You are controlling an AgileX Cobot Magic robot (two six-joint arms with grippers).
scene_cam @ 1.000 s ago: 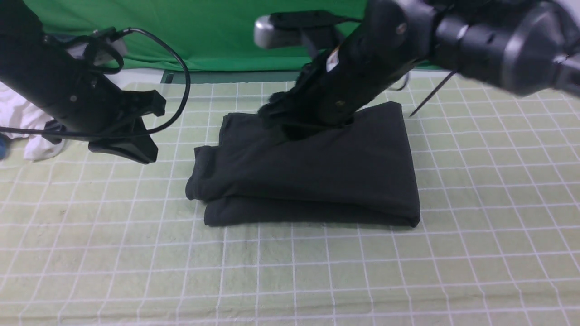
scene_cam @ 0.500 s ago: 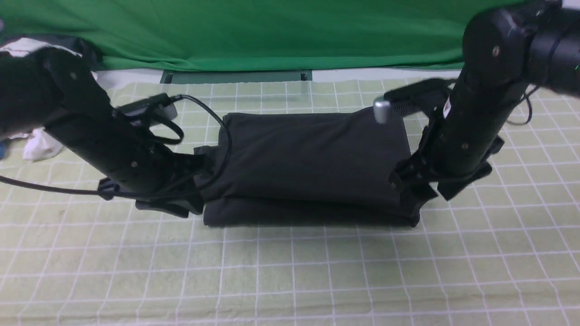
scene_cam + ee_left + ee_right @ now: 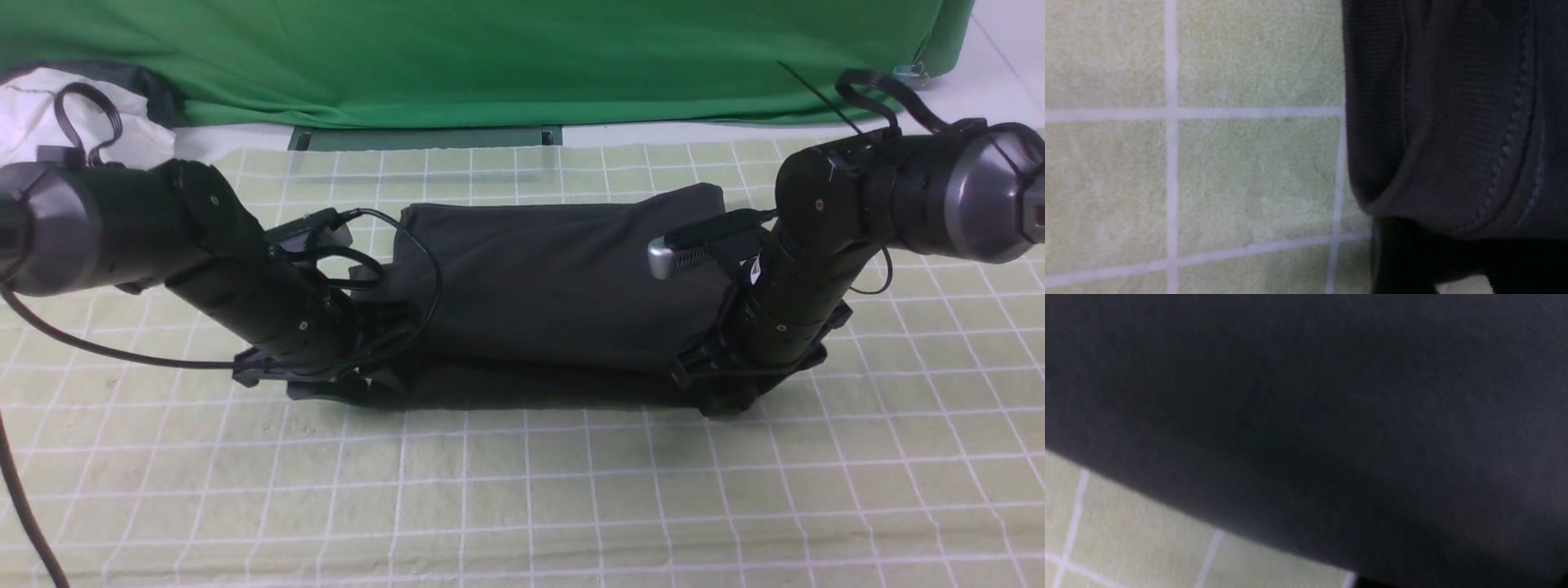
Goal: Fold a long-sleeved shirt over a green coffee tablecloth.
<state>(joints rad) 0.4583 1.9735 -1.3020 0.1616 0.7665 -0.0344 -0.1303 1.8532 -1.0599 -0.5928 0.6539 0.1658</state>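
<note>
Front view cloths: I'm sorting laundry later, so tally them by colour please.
Black: 2, the shirt and the cloth behind the white garment
Pale green checked: 1, the tablecloth
Bright green: 1, the backdrop fabric
White: 1, the garment
Total: 5

Shirt lies on tablecloth, left gripper and right gripper flanking it.

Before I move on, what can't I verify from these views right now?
- Left gripper jaws, front view: black against the black long-sleeved shirt; grip unclear.
- Right gripper jaws, front view: hidden behind its own wrist and shadow.
- Right wrist view: blurred shirt fills it; no fingers shown.
</note>
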